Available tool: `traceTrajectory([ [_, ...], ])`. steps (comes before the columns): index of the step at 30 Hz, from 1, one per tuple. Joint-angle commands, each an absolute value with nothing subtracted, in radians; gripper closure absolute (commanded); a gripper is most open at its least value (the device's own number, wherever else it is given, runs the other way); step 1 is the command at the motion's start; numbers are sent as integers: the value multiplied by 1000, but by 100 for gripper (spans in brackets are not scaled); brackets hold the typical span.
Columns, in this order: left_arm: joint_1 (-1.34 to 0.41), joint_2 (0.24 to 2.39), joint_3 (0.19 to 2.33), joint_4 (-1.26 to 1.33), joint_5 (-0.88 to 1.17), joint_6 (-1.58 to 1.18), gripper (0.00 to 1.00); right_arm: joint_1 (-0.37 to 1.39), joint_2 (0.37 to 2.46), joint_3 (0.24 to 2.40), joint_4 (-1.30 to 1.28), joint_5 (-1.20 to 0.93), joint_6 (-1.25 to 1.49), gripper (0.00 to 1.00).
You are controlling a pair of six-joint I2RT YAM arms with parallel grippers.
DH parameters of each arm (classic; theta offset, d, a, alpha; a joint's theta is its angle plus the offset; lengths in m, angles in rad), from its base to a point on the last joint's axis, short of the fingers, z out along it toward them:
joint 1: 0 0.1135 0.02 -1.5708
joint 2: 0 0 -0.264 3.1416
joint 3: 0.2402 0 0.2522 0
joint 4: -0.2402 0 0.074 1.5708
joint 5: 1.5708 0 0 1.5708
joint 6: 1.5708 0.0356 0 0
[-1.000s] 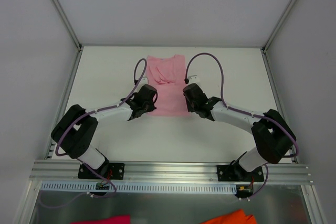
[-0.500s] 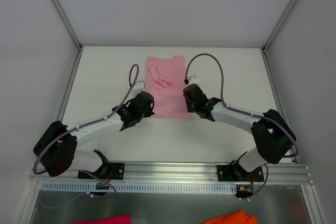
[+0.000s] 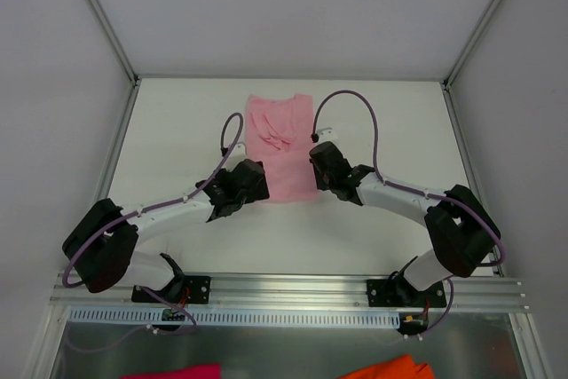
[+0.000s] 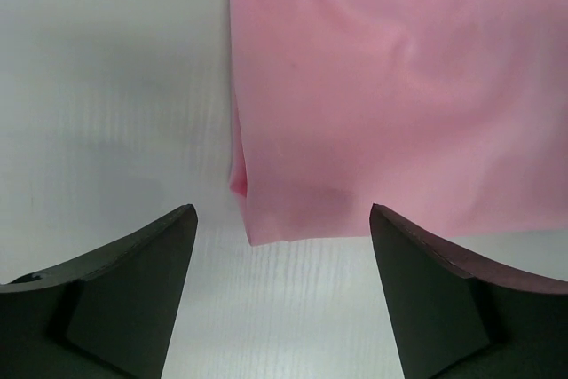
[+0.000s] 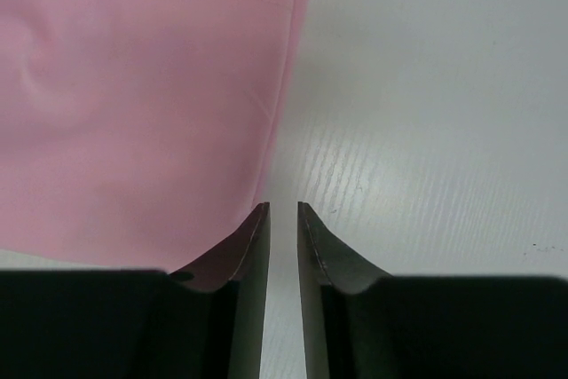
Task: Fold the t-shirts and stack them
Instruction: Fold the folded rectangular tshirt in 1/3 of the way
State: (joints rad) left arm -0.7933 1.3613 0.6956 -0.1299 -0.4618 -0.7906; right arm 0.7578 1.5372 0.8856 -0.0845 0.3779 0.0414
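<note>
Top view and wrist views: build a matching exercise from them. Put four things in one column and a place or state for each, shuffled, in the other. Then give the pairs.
Things
1. left gripper
2. right gripper
3. pink t-shirt
4. orange cloth

Places or states
A. lies flat on the white table, between the two arms
B. jaws wide apart, at a near corner of the shirt
C. at the bottom edge of the top view, to the right
D. jaws nearly together, only a narrow gap

Pairs: 1-B, 2-D, 3-A, 4-C
</note>
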Motion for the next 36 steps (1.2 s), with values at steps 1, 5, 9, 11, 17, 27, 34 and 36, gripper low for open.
traceTrajectory([
  [1,-804,1339,767,-141,-546,-724,20,759,1525,910,-37,387,26,79],
  [5,-801,1354,864,-159,-594,-672,37,756,1588,960,-57,353,32,99],
  [9,-792,1393,885,-158,-574,-667,83,755,1536,896,-26,347,48,99],
  [11,-792,1408,865,-123,-555,-673,98,756,1511,874,-20,350,49,99],
  [17,-792,1462,861,-95,-526,-686,100,756,1477,825,0,302,72,99],
  [27,-792,1531,821,-37,-480,-703,100,758,1529,862,34,244,69,99],
  [34,-792,1575,790,-5,-454,-719,100,758,1555,910,9,230,58,99],
  [36,-792,1594,784,-5,-451,-724,100,758,1554,937,5,222,51,99],
])
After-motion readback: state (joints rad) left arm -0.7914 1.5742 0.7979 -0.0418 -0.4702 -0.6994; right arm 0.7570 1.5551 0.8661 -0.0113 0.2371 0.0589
